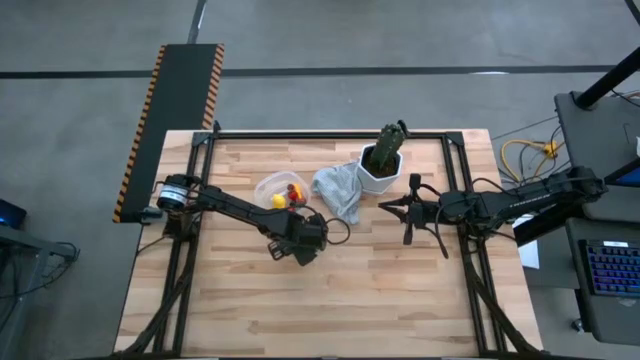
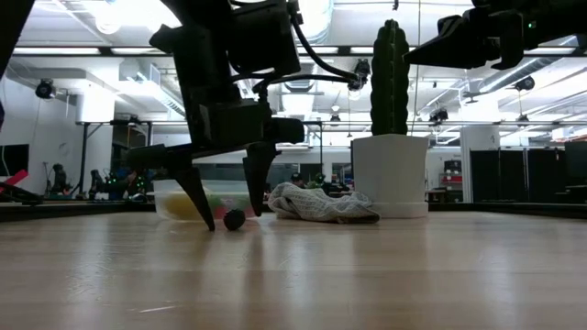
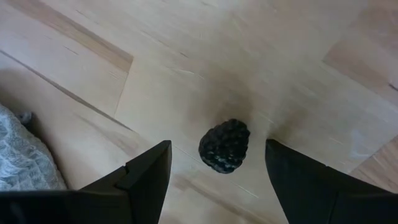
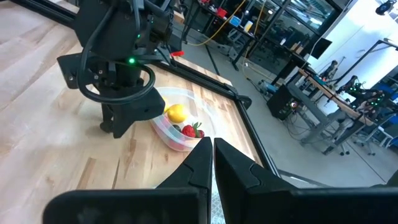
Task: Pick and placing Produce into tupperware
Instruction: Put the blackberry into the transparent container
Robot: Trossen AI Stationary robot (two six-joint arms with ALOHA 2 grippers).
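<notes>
Tupperware (image 1: 279, 190), upper centre, holds lemon, strawberries. Left gripper (image 3: 217, 171) wide astride dark berry (image 3: 224, 145), ungrasped. Right gripper (image 4: 212, 155) idle, pinched together.

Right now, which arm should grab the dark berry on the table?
Left. Its open gripper already straddles the dark berry, close to the tupperware. The right gripper waits shut beyond the white pot.

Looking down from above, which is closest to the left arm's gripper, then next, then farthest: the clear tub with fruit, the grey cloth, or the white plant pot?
From the left gripper, in the high view:
1. Grey cloth, just beyond it, toward the table's back.
2. Tupperware, back and to the left; nearly as close as the cloth, so that order is a narrow call.
3. White pot, clearly farthest, back right.
</notes>
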